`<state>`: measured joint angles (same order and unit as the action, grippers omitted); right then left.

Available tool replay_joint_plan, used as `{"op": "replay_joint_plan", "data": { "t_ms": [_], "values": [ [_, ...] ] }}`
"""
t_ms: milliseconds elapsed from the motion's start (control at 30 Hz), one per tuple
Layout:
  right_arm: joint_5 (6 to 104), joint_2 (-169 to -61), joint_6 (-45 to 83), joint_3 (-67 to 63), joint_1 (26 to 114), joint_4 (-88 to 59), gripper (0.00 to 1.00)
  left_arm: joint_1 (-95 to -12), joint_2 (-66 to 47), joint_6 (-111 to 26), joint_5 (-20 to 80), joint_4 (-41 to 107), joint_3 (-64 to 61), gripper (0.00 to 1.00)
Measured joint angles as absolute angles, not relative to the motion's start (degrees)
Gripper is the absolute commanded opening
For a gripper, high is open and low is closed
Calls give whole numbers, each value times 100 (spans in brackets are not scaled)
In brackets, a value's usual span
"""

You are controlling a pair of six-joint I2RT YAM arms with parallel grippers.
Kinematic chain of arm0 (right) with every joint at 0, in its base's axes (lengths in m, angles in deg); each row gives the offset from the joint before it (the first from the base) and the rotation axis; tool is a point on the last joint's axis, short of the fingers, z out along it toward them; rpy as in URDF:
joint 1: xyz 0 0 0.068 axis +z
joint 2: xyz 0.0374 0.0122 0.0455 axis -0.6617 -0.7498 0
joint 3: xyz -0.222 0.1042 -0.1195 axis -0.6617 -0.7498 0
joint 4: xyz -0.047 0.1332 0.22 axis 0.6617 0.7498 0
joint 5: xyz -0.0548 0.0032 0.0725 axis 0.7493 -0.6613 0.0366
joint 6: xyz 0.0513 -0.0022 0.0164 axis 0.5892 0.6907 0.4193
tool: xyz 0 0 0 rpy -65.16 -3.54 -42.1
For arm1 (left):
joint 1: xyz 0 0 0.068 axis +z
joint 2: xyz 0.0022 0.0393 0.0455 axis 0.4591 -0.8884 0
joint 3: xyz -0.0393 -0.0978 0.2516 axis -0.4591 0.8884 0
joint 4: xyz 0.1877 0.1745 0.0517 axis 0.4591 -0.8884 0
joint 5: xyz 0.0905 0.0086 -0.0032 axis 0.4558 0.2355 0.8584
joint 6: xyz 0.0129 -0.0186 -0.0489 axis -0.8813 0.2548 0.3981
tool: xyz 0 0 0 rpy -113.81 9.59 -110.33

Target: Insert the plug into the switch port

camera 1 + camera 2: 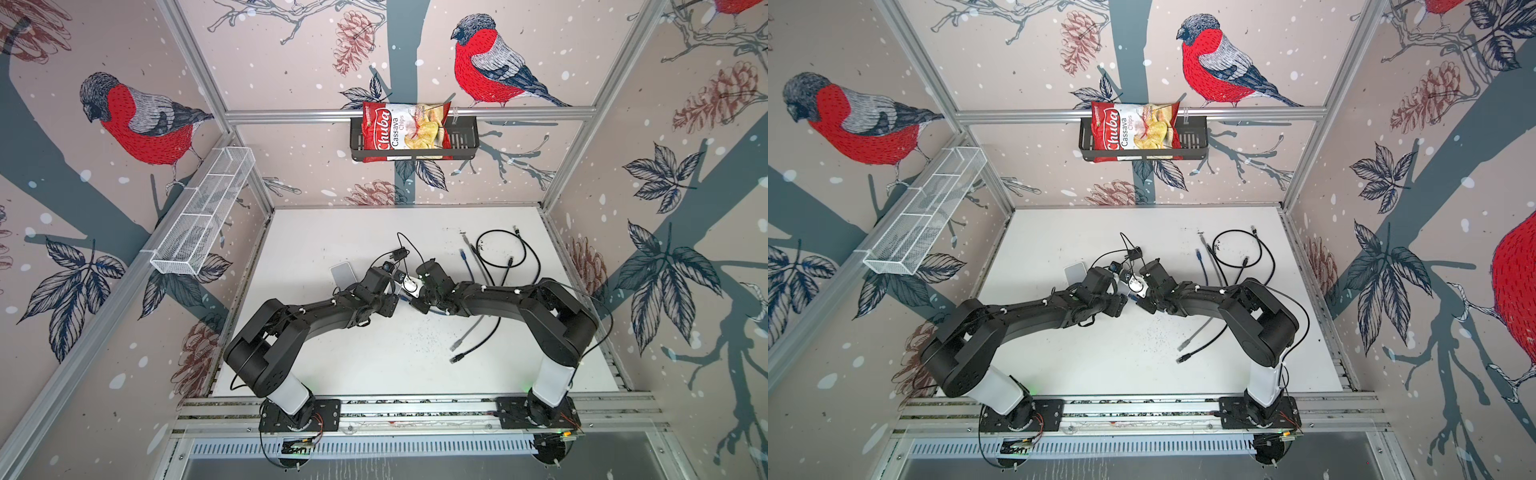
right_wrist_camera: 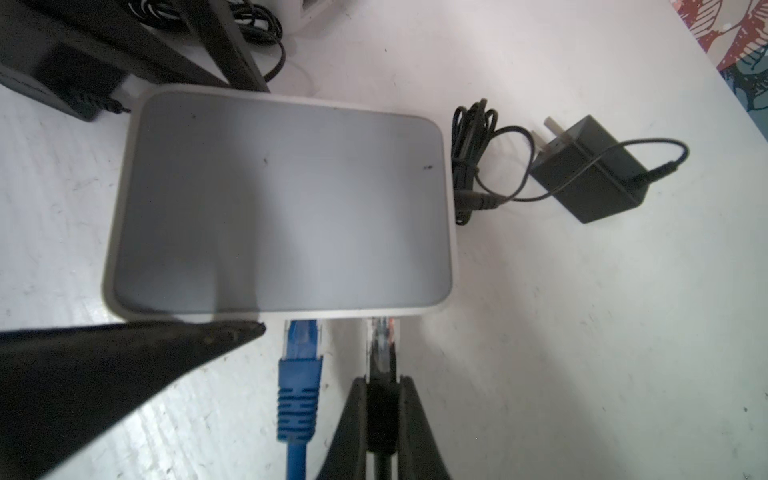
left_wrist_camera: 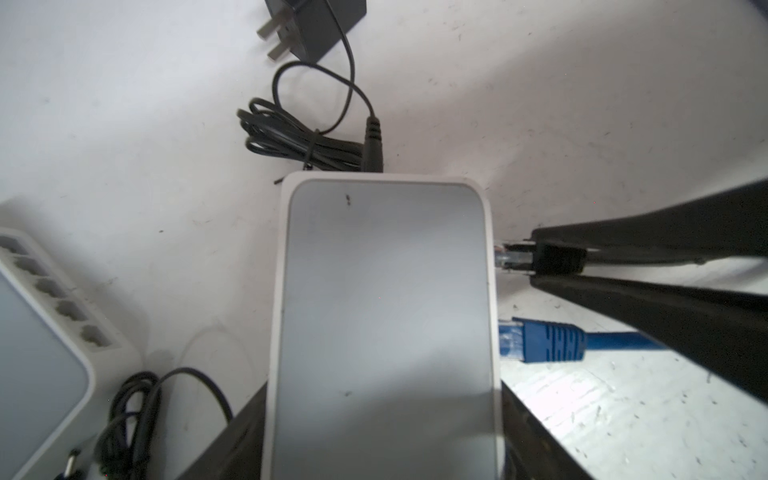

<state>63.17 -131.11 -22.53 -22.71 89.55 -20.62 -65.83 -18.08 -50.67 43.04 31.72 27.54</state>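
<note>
My right gripper (image 2: 382,399) is clamped on the black plug (image 2: 381,345), whose clear tip meets the switch (image 2: 282,199) port face beside the seated blue plug (image 2: 300,353). Its long axis points straight in. My left gripper (image 3: 374,436) straddles the switch, jaws wide.

Switch (image 2: 282,199) grey, white-rimmed; one plug (image 2: 300,374) blue; adapter (image 2: 598,174) black.

Blue plug (image 2: 300,353) sits in the switch (image 2: 278,203), beside black plug (image 2: 382,353).
</note>
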Motion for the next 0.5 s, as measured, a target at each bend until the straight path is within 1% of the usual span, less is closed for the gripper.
{"op": "replay_joint_plan", "data": {
  "t_ms": [267,500],
  "values": [
    [6389,-12969,-2220,-2378,8988,-2103,2,-6677,-1793,-4980,4385,3189,2757,56],
    [6582,-12722,-2257,-2665,8990,-2213,2,-6710,-1869,-5045,4252,3578,2918,56]
  ]
}}
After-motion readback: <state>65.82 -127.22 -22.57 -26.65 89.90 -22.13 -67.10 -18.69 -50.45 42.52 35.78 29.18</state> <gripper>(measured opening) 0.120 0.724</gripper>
